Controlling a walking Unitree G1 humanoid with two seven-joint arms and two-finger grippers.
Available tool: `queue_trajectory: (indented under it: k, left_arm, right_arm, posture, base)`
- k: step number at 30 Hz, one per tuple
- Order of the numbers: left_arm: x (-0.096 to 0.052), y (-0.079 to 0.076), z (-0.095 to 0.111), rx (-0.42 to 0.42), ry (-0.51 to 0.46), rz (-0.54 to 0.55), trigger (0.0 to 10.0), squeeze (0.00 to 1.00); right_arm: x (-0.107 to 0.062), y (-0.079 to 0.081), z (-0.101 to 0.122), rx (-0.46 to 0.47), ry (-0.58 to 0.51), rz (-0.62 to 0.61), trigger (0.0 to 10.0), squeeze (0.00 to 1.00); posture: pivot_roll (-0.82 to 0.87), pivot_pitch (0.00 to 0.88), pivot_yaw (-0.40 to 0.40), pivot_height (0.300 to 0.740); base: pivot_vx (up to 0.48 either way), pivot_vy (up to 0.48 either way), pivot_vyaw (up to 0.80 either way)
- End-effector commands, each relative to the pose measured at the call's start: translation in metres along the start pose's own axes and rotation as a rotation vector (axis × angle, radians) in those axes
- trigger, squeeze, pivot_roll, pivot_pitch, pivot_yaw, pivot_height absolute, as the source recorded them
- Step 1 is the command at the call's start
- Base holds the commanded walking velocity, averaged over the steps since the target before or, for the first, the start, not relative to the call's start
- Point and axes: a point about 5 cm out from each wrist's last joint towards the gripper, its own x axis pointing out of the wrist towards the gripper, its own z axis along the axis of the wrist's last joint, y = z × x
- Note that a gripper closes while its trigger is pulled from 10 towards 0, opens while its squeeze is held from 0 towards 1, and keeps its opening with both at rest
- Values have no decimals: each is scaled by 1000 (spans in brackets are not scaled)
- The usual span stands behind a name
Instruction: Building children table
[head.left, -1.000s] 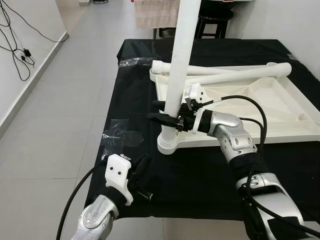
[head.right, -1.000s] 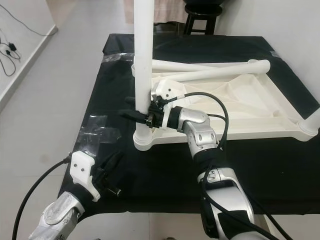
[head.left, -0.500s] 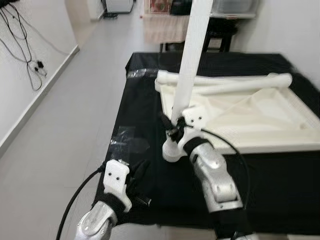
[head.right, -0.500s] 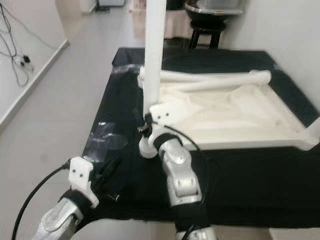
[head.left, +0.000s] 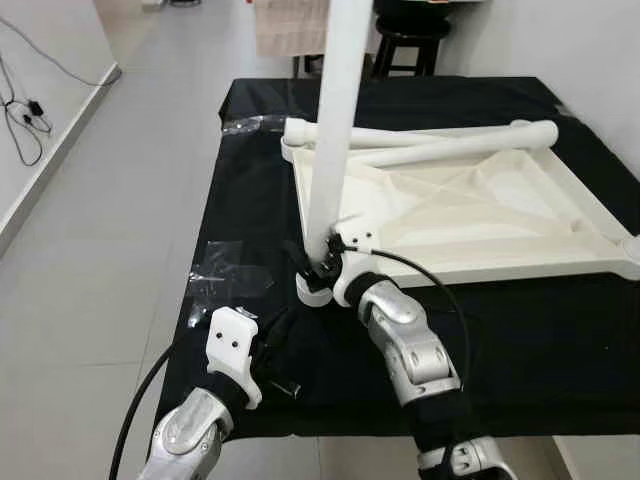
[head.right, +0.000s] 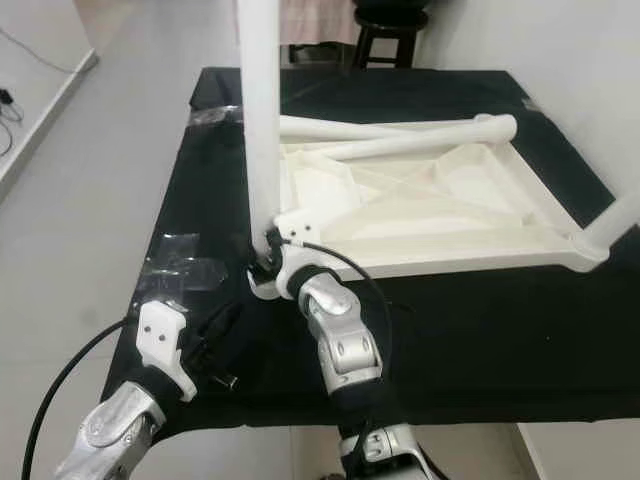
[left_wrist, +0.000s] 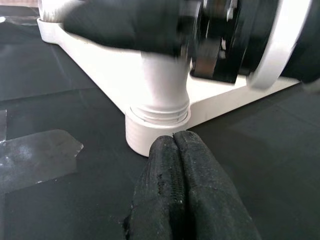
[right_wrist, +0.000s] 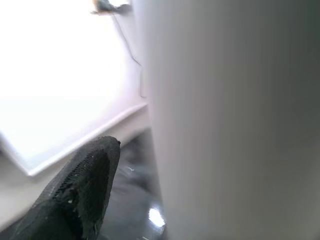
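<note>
Two white plastic tube legs stand in upturned white tabletop, right gripper clamped on one; loose legs at twelve o'clock unfitted. Left gripper closed, empty.

The right gripper has swung round the upright leg. A second ago its forearm reached in from 3 o'clock, lying level across the tabletop's near rim, with the black fingers poking out past the leg toward 9 o'clock. Now the arm comes up from 5 o'clock, steeper, and the wrist sits low against the leg just above its socket. The fingers seem to be at the leg's base, though the close-up is too blurred to be sure of their grip. The head camera has also shifted, so the whole scene sits a little differently in the picture.
</note>
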Motion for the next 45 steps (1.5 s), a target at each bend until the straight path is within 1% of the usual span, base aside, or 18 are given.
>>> queue_trajectory:
  k: [1, 2, 3, 4, 7, 9, 10, 14, 15, 26, 28, 31, 34, 35, 37, 38, 40, 45]
  left_arm:
    - [-1, -1, -3, -8, 11, -4, 10000, 0]
    - [-1, -1, -3, -8, 11, -4, 10000, 0]
    - [-1, -1, -3, -8, 11, -4, 10000, 0]
    - [0, -2, -4, -9, 10, -4, 10000, 0]
    - [0, -2, -4, -9, 10, -4, 10000, 0]
    - [0, -3, -4, -8, 10, -3, 10000, 0]
    - [0, -3, -4, -7, 10, -3, 10000, 0]
    - [0, -4, -4, -7, 10, -3, 10000, 0]
    - [0, -4, -5, -6, 11, -3, 10000, 0]
    - [0, -4, -5, -5, 12, -3, 10000, 0]
    - [-1, -4, -4, -4, 10, -2, 10000, 0]
    - [-1, -4, -4, -4, 10, -2, 10000, 0]
    - [-3, -4, -3, -2, 11, 0, 10000, 0]
    - [-3, -4, -3, -2, 11, 0, 10000, 0]
    - [-4, -2, -2, -3, 12, 1, 10000, 0]
    - [-4, -1, -2, -3, 13, 0, 10000, 0]
    - [-4, 0, -3, -3, 15, -1, 10000, 0]
    - [-2, 0, -3, -6, 17, -6, 10000, 0]
  right_arm:
    - [1, 7, 8, -26, -12, 174, 10000, 0]
    - [0, 3, 10, -69, 0, 274, 10000, 0]
    - [0, 3, 10, -69, 0, 274, 10000, 0]
    - [-3, -8, 14, -134, 27, 387, 10000, 0]
    - [-3, -8, 14, -134, 27, 387, 10000, 0]
    - [-2, -24, 19, -152, 48, 423, 10000, 0]
    - [-1, -35, 23, -138, 52, 425, 3412, 0]
    - [0, -41, 26, -127, 52, 427, 3412, 0]
    - [1, -47, 28, -109, 56, 421, 0, 0]
    - [-9, -64, 20, -92, 81, 396, 0, 0]
    - [-16, -67, 11, -104, 91, 296, 0, 0]
    - [-20, -68, 5, -107, 100, 234, 0, 0]
    - [-27, -73, -16, -117, 134, -180, 0, 0]
    - [-27, -73, -16, -117, 134, -180, 0, 0]
    - [-39, -53, -36, -55, 161, -378, 0, 0]
    - [-42, -38, -42, -64, 151, -398, 0, 0]
    - [-41, -23, -47, -62, 130, -393, 0, 0]
    - [-32, -21, -43, -57, 112, -373, 0, 0]
  posture:
    - [36, 109, -25, 740]
    - [39, 106, -28, 740]
    - [39, 106, -28, 740]
    - [41, 105, -30, 740]
    - [41, 105, -30, 740]
    - [44, 101, -33, 740]
    - [45, 99, -34, 740]
    - [45, 99, -34, 740]
    - [47, 97, -34, 740]
    - [47, 103, -31, 740]
    - [51, 111, -31, 740]
    - [52, 112, -32, 740]
    - [52, 117, -31, 740]
    - [52, 117, -31, 740]
    - [45, 130, -24, 740]
    - [38, 127, -15, 740]
    - [35, 122, -11, 740]
    - [39, 117, -21, 740]
  base:
    - [0, 0, 0]
    - [0, 0, 0]
    - [0, 0, 0]
    - [0, 0, 0]
    - [0, 0, 0]
    - [0, 0, 0]
    - [0, 0, 0]
    - [0, 0, 0]
    - [0, 0, 0]
    - [0, 0, 0]
    - [0, 0, 0]
    - [0, 0, 0]
    - [0, 0, 0]
    - [0, 0, 0]
    - [0, 0, 0]
    - [0, 0, 0]
    - [0, 0, 0]
    - [0, 0, 0]
